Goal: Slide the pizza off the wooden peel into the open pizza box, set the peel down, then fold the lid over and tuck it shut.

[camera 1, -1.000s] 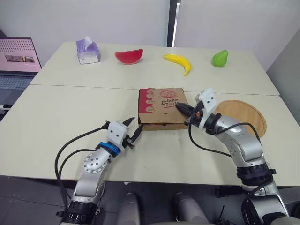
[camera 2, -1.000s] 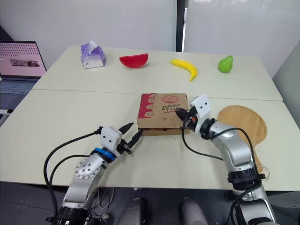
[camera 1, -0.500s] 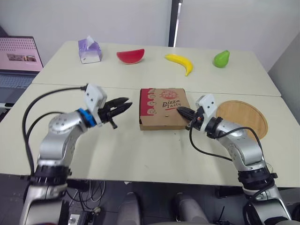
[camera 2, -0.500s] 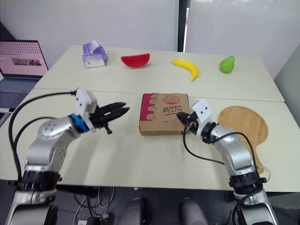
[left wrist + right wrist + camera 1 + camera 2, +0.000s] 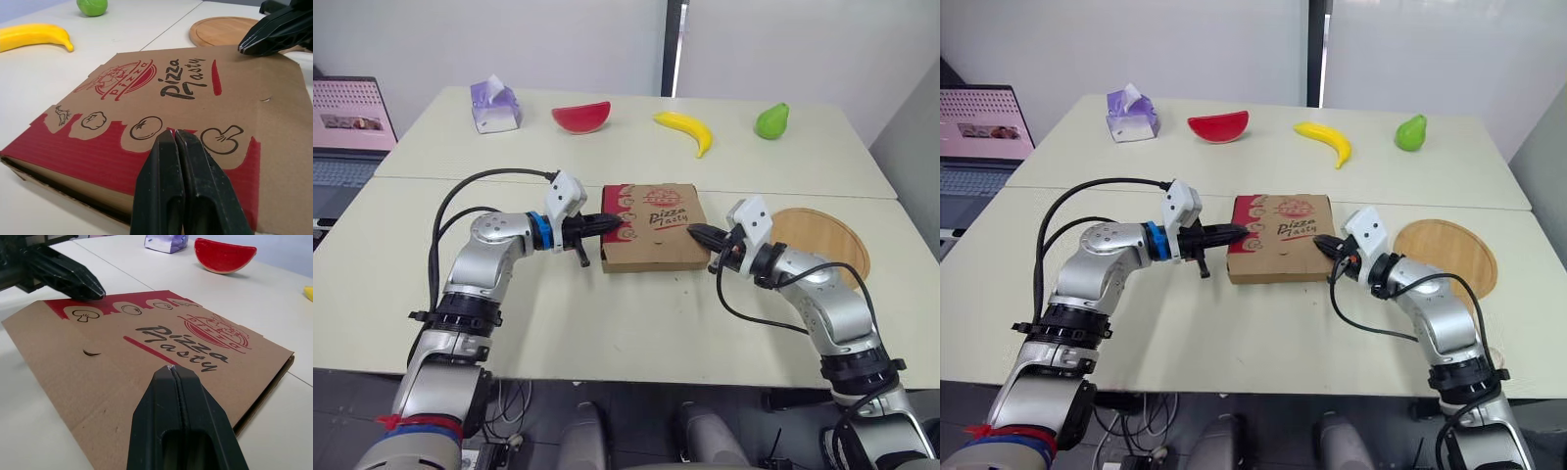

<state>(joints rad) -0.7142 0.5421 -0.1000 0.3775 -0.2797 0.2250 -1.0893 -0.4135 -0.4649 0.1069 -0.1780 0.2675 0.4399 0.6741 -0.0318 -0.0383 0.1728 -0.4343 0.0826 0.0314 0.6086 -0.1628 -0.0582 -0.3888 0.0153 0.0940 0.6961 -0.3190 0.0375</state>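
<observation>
- Left eye view: shows the pizza box (image 5: 651,227) in the middle of the counter (image 5: 636,323), lid (image 5: 195,93) folded down over it.
- Places the left gripper (image 5: 612,223) at the lid's red left edge, fingers pressed together, tips on or just above the card.
- Places the right gripper (image 5: 697,233) at the opposite edge, fingers likewise together, clamping nothing.
- Reveals a thin dark gap under the lid's side, so probably calls for pressing down and tucking.
- Cannot tell the contents: hidden by the lid, pizza presumably inside.
- Finds the wooden peel (image 5: 822,245) bare on the counter, near the box's right.
</observation>
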